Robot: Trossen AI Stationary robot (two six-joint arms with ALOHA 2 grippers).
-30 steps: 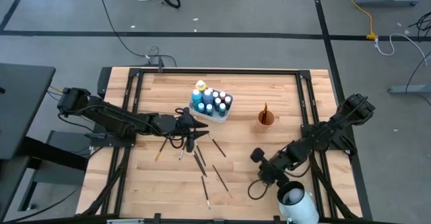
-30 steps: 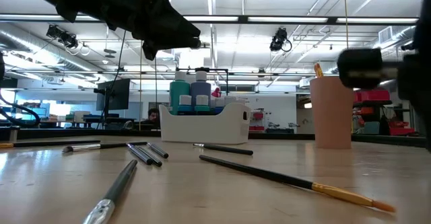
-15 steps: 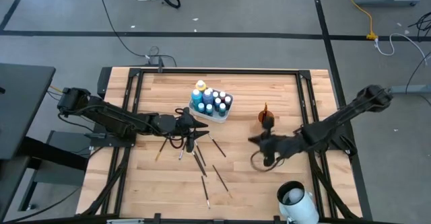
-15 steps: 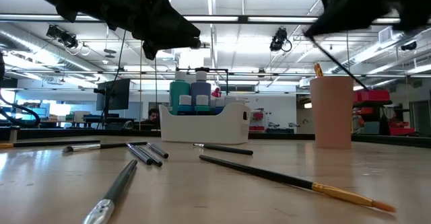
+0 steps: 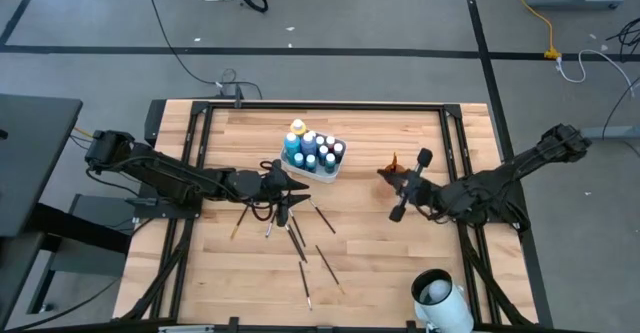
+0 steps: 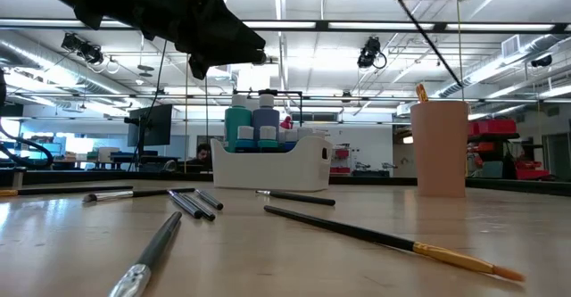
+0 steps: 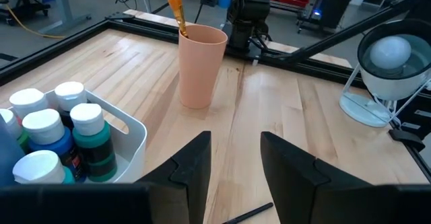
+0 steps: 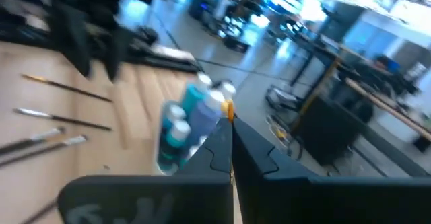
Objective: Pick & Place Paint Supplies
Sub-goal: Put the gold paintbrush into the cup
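Seemingly light, thin and stiff, a brush (image 8: 230,116) sits pinched in the right gripper (image 5: 392,176), fingers pressed together on its handle just beside the cup (image 7: 200,65); mid-handle is the likely best hold. Left gripper (image 5: 283,199) hangs spread above loose brushes (image 5: 300,239) on smooth wood table (image 5: 400,263); bottles (image 5: 312,149) stand in tray (image 6: 308,168) beside it, open workshop beyond.

Counted on table: about nine paint bottles (image 5: 313,151) in one tray (image 5: 327,173); one cup (image 7: 201,65); roughly eight loose paintbrushes (image 5: 326,262).
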